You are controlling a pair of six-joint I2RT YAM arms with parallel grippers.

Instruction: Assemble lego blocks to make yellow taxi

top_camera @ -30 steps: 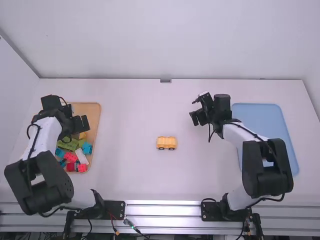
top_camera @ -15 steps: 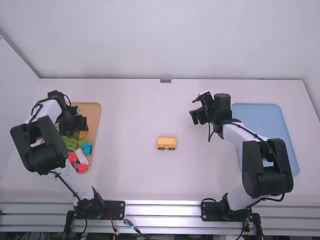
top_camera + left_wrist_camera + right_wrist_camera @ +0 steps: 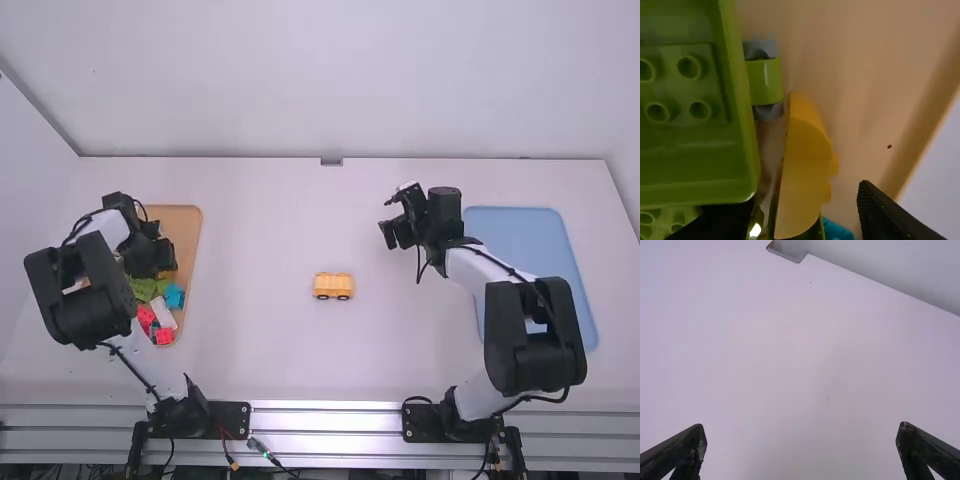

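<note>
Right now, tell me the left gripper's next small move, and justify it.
I'd probably ease the left gripper slightly lower, then close it on the curved yellow block. Its fingers stand open on either side of that block in the tan tray, and the colour suits the wheeled yellow build on the table.

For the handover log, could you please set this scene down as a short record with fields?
left tool: open, over the tan tray
between its fingers: curved yellow block, not clamped
tan tray also holds: green, blue, red and white blocks
middle of the table: small yellow-orange wheeled piece
right tool: open, above the table, holding nothing
blue tray: on the table's right side
taxi: unfinished, as far as one can judge
</note>
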